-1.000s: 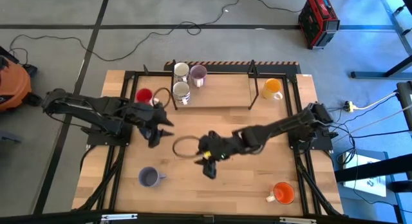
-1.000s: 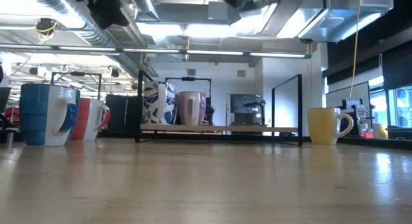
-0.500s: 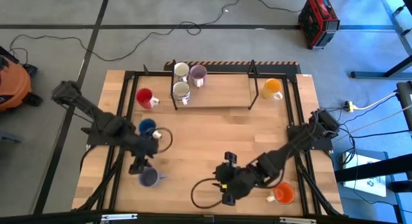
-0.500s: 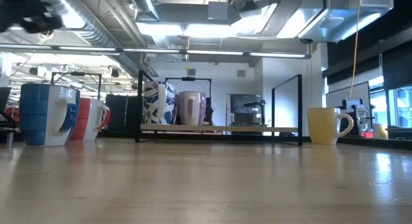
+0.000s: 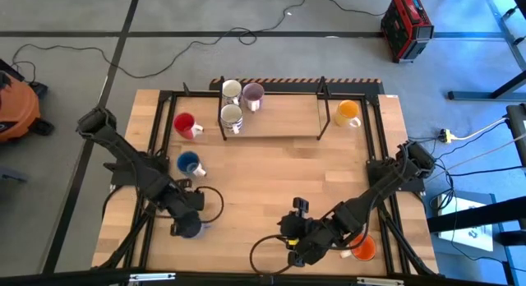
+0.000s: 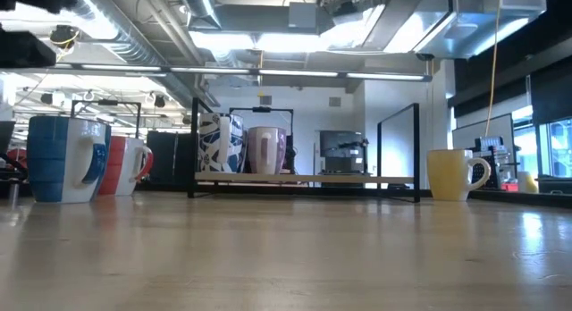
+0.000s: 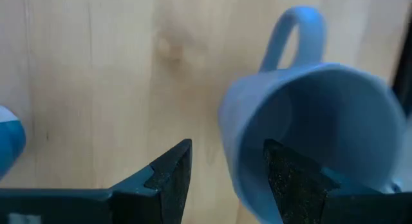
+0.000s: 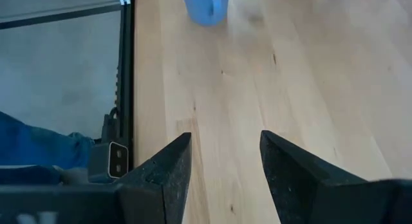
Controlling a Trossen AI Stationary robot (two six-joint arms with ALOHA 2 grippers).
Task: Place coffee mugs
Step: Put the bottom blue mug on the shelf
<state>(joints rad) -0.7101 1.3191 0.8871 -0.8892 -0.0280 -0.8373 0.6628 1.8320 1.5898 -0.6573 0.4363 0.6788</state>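
A lavender mug (image 5: 196, 230) stands upright near the table's near-left corner and fills the left wrist view (image 7: 322, 121), handle away from the fingers. My left gripper (image 5: 182, 219) is open right above it (image 7: 225, 166). One finger is over the mug's mouth and the other is outside its wall; I cannot tell if either touches. A blue mug (image 5: 189, 163) and a red mug (image 5: 184, 124) stand at the left. My right gripper (image 5: 292, 242) is open and empty (image 8: 225, 159) over bare wood near the front edge. An orange mug (image 5: 362, 246) stands to its right.
A low black-framed shelf (image 5: 279, 126) at the back holds two white mugs (image 5: 232, 115) and a second lavender mug (image 5: 253, 94). A yellow-orange mug (image 5: 348, 112) stands beside its right end. A black cable loop (image 5: 263, 253) hangs by the right gripper.
My left gripper has gone from the table's middle left, by the blue mug, toward the near edge and down over the lavender mug. My right gripper has gone from the table's centre toward the near edge. The mugs have stayed in place.
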